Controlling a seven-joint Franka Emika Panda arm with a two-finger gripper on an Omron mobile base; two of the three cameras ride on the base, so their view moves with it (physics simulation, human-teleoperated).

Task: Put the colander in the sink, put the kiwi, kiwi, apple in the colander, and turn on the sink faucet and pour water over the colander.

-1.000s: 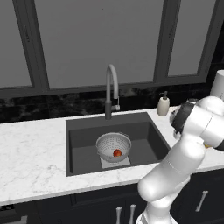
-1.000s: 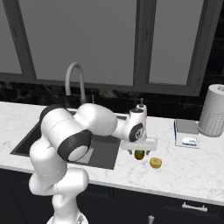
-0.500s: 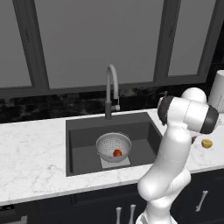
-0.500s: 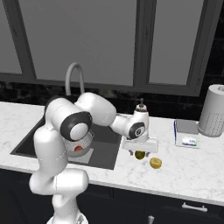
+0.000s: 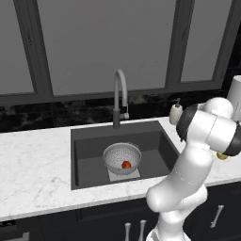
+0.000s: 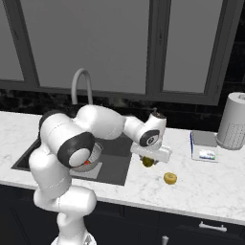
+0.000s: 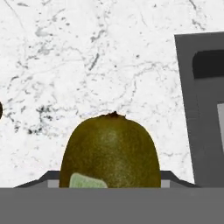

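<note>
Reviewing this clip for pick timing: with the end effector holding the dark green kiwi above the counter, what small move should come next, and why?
Probably carry the dark kiwi to the colander. The end effector holds it above the counter, and the fruit fills the space between the fingers. The apple already lies in the colander; the yellower kiwi waits nearby.

Glossy white arm (image 6: 103, 122) (dark jts)

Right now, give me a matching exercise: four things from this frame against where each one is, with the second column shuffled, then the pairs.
1. apple
2. colander
3. dark green kiwi
4. yellower kiwi

A. alone on the counter right of the sink
B. in the sink basin
C. in the gripper, by the sink's edge
D. inside the colander

Pairs: 1-D, 2-B, 3-C, 4-A
</note>
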